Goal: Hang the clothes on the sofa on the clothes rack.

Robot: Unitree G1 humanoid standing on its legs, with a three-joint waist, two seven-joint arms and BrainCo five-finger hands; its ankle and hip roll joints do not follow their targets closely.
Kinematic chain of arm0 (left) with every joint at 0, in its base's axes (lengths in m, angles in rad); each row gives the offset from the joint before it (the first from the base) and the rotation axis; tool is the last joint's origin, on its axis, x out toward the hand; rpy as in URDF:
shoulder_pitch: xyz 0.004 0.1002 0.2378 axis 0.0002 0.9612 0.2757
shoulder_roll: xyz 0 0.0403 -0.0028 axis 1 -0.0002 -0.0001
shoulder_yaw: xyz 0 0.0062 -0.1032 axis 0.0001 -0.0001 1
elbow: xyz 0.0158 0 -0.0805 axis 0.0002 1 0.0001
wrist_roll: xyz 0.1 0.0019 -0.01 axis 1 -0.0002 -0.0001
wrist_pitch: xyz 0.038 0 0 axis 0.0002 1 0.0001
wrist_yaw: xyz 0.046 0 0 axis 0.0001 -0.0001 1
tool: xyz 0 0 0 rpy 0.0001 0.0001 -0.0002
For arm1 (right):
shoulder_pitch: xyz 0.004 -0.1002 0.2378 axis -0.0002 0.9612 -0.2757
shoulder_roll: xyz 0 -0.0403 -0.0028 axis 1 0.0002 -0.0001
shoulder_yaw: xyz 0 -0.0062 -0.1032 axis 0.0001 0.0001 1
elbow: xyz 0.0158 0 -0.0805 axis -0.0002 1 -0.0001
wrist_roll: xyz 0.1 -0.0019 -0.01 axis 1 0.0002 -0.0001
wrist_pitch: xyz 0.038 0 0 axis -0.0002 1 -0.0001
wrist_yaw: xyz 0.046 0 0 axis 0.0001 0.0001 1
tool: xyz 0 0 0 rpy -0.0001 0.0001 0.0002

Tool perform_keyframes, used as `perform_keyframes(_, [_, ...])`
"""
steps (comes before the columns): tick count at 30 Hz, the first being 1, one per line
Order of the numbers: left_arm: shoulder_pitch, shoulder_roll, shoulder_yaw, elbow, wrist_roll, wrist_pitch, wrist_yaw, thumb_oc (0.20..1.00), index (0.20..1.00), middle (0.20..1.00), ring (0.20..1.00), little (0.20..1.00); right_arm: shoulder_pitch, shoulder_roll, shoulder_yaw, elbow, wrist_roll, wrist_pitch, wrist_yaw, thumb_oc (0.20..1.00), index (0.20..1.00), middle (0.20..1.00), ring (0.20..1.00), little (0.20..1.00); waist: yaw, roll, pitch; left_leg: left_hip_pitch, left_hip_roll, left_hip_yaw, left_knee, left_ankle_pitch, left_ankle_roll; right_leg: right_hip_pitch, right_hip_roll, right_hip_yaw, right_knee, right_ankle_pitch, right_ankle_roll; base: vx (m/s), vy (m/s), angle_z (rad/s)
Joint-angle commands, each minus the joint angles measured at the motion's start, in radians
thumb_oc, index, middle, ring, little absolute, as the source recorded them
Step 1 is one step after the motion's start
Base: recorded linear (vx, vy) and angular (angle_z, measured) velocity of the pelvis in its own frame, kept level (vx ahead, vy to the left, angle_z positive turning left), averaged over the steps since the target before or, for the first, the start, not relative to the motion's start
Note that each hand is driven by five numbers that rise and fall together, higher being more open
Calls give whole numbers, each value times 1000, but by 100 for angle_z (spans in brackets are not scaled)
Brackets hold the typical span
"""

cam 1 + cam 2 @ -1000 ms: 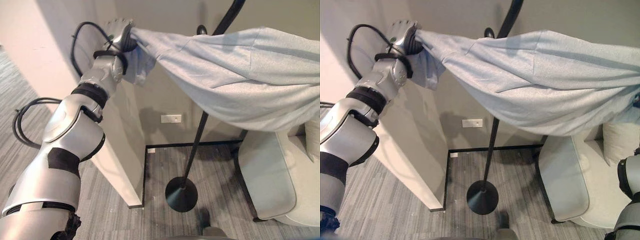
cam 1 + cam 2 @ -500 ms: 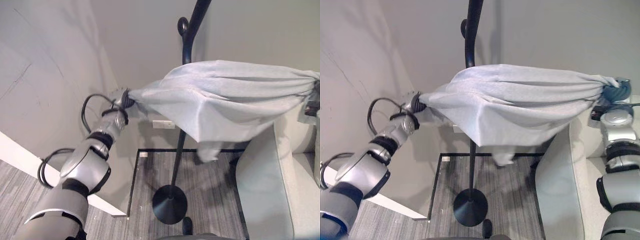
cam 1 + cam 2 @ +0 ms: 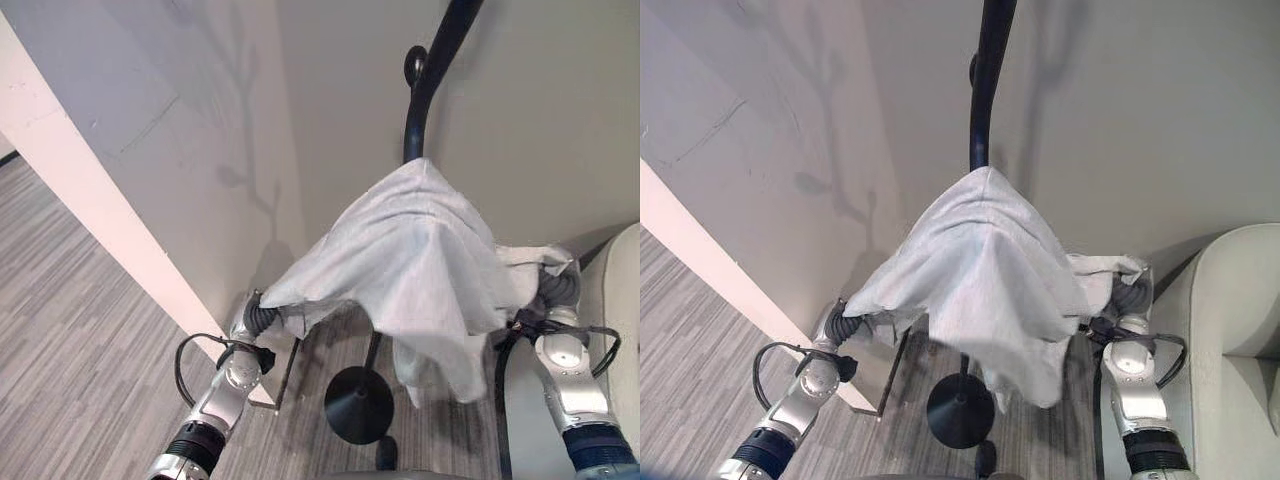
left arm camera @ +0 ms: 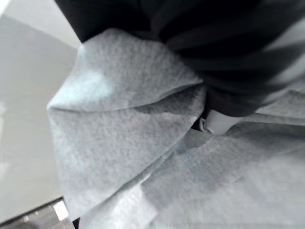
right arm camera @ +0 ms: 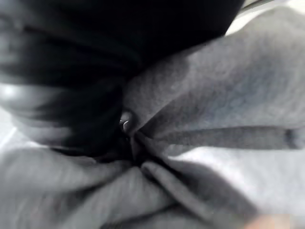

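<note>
Grey garment (image 3: 420, 260) is draped over the black clothes rack (image 3: 428, 85), peak on the pole, folds hanging down toward the rack's round base. My left hand (image 3: 254, 318) is clenched on one bunched end, left of the pole and below the peak. My right hand (image 3: 558, 289) is clenched on the other end, right of the pole, just beside the sofa (image 3: 1230, 300).

garment (image 3: 420, 250) now draped over rack (image 3: 425, 95), hands lowered
</note>
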Motion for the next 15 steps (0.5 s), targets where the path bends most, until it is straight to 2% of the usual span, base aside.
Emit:
perform_keyframes(1, [-109, 16, -28, 93, -91, -54, 7, 200, 200, 200, 200, 200, -44, -19, 52, 25, 17, -37, 41, 200, 200, 200, 200, 200, -14, -21, -40, -53, -15, -4, -4, 34, 23, 105, -40, 43, 3, -155, 51, 0, 0, 0])
perform_keyframes(2, [-98, -23, -44, 105, -185, -65, -16, 200, 200, 200, 200, 200, -21, 19, 109, 36, 29, -29, 67, 200, 200, 200, 200, 200, -17, -18, -39, -51, -18, -1, -4, 36, 25, 106, -43, 44, 3, -151, 51, 0, 0, 0])
perform_keyframes(3, [-97, -23, -44, 107, -187, -67, -17, 200, 200, 200, 200, 200, -21, 19, 110, 36, 29, -29, 67, 200, 200, 200, 200, 200, -17, -17, -39, -50, -18, -1, -4, 35, 25, 106, -42, 44, 3, -151, 51, 0, 0, 0])
perform_keyframes(5, [-75, -65, -64, 115, -325, -102, -50, 200, 200, 200, 200, 200, -4, 64, 188, 70, 37, -21, 95, 200, 200, 200, 200, 200, -19, -14, -38, -47, -20, 3, -4, 37, 25, 107, -44, 48, 3, -150, 50, -17, 11, -2])
perform_keyframes(7, [-24, -140, -110, 173, -582, -142, -102, 200, 200, 200, 200, 200, 24, 138, 358, 167, 73, -8, 151, 200, 200, 200, 200, 200, -19, -14, -31, -43, -21, 8, -4, 40, 24, 108, -44, 57, 3, -151, 50, -43, 20, -10])
perform_keyframes(8, [-24, -140, -110, 174, -582, -143, -103, 200, 200, 200, 200, 200, 24, 138, 359, 168, 73, -9, 151, 200, 200, 200, 200, 200, -19, -14, -31, -43, -21, 8, -4, 40, 24, 108, -44, 57, 3, -151, 50, -22, 14, -11])
perform_keyframes(9, [-14, -147, -121, 183, -599, -148, -111, 282, 282, 282, 282, 282, 23, 148, 387, 191, 77, -9, 157, 200, 200, 200, 200, 200, -17, -14, -30, -42, -20, 8, -4, 40, 23, 108, -44, 59, 3, -152, 49, -3, 1, -4])
perform_keyframes(10, [0, -160, -127, 207, -646, -155, -116, 1000, 1000, 1000, 1000, 1000, 26, 158, 416, 218, 108, -10, 163, 200, 200, 200, 200, 200, -14, -16, -29, -39, -19, 9, -4, 39, 23, 109, -42, 61, 3, -154, 48, -3, 1, -3])
perform_keyframes(11, [0, -160, -127, 207, -646, -156, -116, 1000, 1000, 1000, 1000, 1000, 26, 158, 416, 219, 108, -10, 164, 200, 200, 200, 200, 200, -14, -16, -29, -39, -19, 9, -4, 39, 23, 109, -42, 61, 3, -154, 48, 0, 0, 0])
perform_keyframes(12, [17, -178, -125, 235, -761, -141, -177, 1000, 1000, 1000, 1000, 1000, 25, 166, 431, 250, 145, -9, 176, 595, 595, 595, 595, 595, -12, -18, -28, -37, -18, 9, -4, 40, 22, 113, -42, 61, 3, -156, 47, 0, 0, 0])
perform_keyframes(13, [23, -176, -124, 251, -769, -134, -199, 1000, 1000, 1000, 1000, 1000, 29, 167, 432, 253, 161, -10, 184, 1000, 1000, 1000, 1000, 1000, -12, -18, -28, -35, -17, 10, -4, 40, 21, 115, -41, 61, 3, -156, 47, 0, 0, 0])
perform_keyframes(15, [39, -177, -122, 289, -789, -122, -231, 1000, 1000, 1000, 1000, 1000, 33, 161, 426, 277, 207, -12, 210, 1000, 1000, 1000, 1000, 1000, -10, -16, -31, -33, -15, 11, -4, 38, 20, 119, -41, 61, 3, -159, 47, 0, 0, 0])
